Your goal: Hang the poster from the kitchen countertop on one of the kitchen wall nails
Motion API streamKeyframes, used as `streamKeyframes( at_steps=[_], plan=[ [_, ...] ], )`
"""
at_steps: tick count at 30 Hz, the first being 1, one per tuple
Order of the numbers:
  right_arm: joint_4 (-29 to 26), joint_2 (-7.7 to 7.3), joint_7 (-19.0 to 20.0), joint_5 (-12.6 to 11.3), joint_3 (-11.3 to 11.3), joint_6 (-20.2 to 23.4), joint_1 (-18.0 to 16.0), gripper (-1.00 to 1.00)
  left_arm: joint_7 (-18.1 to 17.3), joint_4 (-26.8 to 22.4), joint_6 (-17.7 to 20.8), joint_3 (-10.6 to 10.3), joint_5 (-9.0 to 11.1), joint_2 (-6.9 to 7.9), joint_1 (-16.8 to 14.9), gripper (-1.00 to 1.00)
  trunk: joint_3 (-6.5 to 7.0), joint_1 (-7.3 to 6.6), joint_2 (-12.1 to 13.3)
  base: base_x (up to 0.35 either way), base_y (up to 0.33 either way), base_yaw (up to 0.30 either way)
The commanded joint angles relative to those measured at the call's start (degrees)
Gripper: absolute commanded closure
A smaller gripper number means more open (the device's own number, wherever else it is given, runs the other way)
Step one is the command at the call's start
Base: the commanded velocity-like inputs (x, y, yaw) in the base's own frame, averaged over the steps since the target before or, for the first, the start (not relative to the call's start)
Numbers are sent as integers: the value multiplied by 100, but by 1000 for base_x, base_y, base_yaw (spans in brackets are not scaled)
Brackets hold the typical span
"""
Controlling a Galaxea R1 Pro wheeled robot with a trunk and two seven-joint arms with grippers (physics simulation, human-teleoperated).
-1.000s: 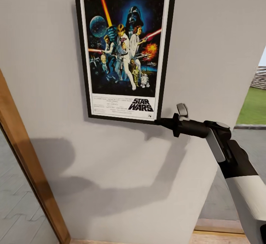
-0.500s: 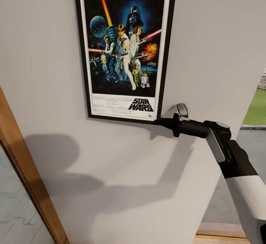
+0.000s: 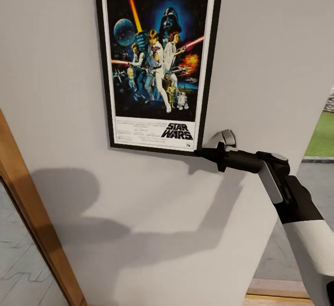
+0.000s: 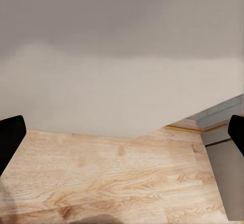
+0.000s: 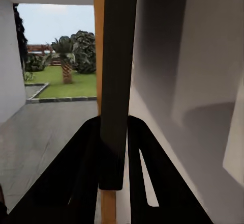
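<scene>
Poster (image 3: 158, 62) marginally rightward, wood doorframe (image 3: 32, 222) alongside

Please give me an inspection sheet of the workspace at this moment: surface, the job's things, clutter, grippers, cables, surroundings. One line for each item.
Surface: pale grey wall, plain; wooden floor below.
Job's things: poster upright against the wall, slightly tilted; nail not visible.
Clutter: nothing seen.
Grippers: right gripper shut on the poster's lower right corner, frame edge between its fingers; left gripper open, empty, facing wall and floor.
Cables: nothing seen.
Surroundings: wooden door frame; lawn and trees outside.
</scene>
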Motion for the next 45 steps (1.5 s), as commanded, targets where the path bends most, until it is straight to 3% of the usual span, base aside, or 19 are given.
streamKeyframes(
  at_steps=[1, 23, 27, 31, 45],
  plan=[
    [28, -6, 11, 39, 3, 34, -5, 100, -2, -7, -30, -48, 42, 3, 0, -100, -3, 3, -3, 0, 0, 0],
    [96, -6, 11, 39, 3, 18, 4, 100, -2, -7, -28, -48, 42, 3, 0, -100, -3, 3, -3, 0, 0, 0],
    [88, -6, 11, 39, 4, -349, 224, 100, -2, -7, -28, -48, 42, 3, 0, -100, -3, 3, -3, 0, 0, 0],
    [86, -6, 11, 39, 11, -438, 465, 100, -2, -7, -23, -56, 42, 3, 0, -100, -3, 3, -3, 0, 0, 0],
    [58, -6, 16, 74, 11, -674, 588, 100, -2, -7, -25, -56, 42, 3, 0, -100, -3, 3, -3, 0, 0, 0]
  ],
)
